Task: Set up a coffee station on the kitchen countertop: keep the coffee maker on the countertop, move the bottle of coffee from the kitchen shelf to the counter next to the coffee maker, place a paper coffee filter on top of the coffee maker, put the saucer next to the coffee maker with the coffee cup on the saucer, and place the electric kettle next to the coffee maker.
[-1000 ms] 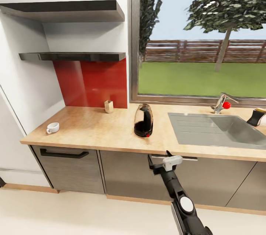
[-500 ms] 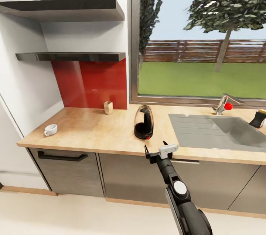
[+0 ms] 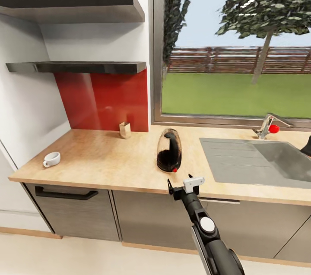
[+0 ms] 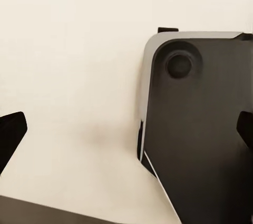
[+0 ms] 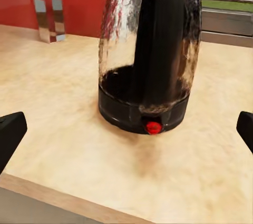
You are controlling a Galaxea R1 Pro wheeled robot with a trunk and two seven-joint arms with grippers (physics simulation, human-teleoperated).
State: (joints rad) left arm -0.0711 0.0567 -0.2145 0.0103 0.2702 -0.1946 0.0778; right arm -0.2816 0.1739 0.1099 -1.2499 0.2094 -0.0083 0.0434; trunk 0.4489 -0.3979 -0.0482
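Electric kettle (image 3: 169, 150) stands upright at centre frame in the head view, on the kitchen countertop (image 3: 103, 158), handle and red switch turned toward me, the steel sink (image 3: 259, 160) just to its right. In the right wrist view the kettle (image 5: 149, 55) fills the upper middle, square ahead, its base resting on the wood grain. Right gripper (image 3: 181, 185) sits below the kettle in the head view, at the counter's front edge, jaws spread wide and empty, fingertips showing at the far edges of the wrist picture. I judge the step in hand to be the reach for the kettle; no contact yet. Next move, as I read it: advance straight in, bracket the handle or body between the fingers, close, then lift clear before carrying. Left gripper (image 4: 126, 134) looks down at pale floor and the robot's own base, jaws apart, holding nothing. Coffee cup (image 3: 51, 159) lies at lower left on the counter; small tan box (image 3: 125, 130) against the red panel; kitchen shelf (image 3: 77, 67) at upper left.
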